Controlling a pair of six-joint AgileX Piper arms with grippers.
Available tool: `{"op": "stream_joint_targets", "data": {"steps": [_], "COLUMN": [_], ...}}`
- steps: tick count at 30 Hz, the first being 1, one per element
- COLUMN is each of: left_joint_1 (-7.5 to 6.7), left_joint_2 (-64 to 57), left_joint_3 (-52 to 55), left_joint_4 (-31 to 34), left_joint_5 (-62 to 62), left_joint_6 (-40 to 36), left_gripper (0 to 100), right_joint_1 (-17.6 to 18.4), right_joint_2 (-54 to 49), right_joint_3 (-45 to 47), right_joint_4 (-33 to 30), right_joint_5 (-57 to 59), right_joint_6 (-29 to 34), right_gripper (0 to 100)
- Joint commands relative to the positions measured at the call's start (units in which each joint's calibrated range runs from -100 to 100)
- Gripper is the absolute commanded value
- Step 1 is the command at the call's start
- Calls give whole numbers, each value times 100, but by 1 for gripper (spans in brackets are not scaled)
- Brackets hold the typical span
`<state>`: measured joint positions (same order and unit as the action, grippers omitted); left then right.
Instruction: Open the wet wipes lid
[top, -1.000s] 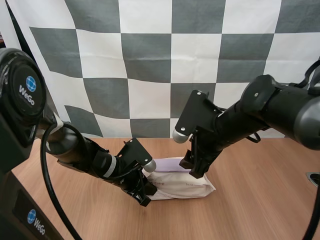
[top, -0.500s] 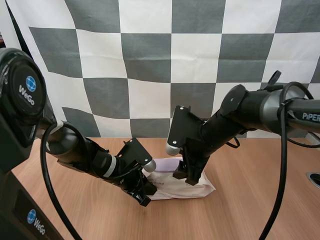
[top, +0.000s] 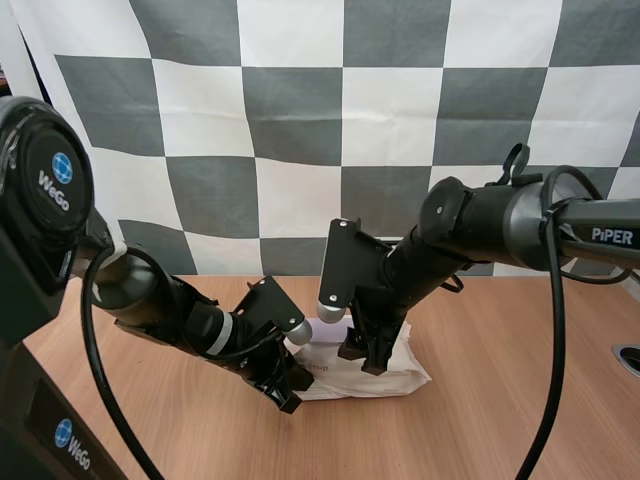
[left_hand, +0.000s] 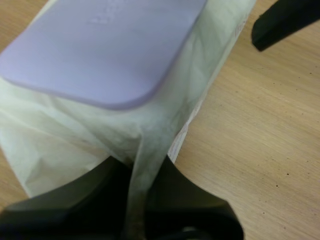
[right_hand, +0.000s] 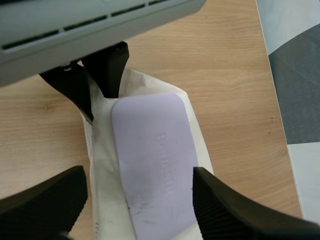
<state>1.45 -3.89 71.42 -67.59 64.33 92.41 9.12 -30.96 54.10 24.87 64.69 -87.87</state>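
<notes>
Two grippers attend one pack of wet wipes (top: 400, 372), lying on the wooden table (top: 520, 400) toward six o'clock. The left gripper (left_hand: 137, 200) clamps the soft film seam at its eight o'clock end; the right gripper (right_hand: 140, 210), fingers apart, hangs over the stiff lilac lid (right_hand: 152, 160), whose rim looks the likeliest hold on this light, crumpling pack.

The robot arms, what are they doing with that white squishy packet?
They are trying to open a pack of wet wipes lying on the table. The left gripper pinches one end of the pack to hold it in place. The right gripper hangs open above the purple lid, one finger on each side of it. The lid lies flat and shut, not yet lifted.
</notes>
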Motion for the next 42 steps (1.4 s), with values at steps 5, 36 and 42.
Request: {"op": "stream_joint_targets", "data": {"steps": [5, 36, 42], "left_joint_1": [2, 2, 2], "left_joint_2": [3, 3, 3], "left_joint_3": [-4, -4, -4], "left_joint_4": [17, 44, 76], "left_joint_5": [-3, 272, 286], "left_joint_6": [95, 86, 86], "left_gripper": [0, 0, 0], "right_joint_1": [3, 3, 3], "right_joint_2": [273, 335, 324], "right_joint_3": [47, 47, 47], "right_joint_4": [-69, 13, 2], "right_joint_5": [-133, -265, -265], "right_joint_6": [9, 28, 28], "right_gripper": [100, 0, 0]}}
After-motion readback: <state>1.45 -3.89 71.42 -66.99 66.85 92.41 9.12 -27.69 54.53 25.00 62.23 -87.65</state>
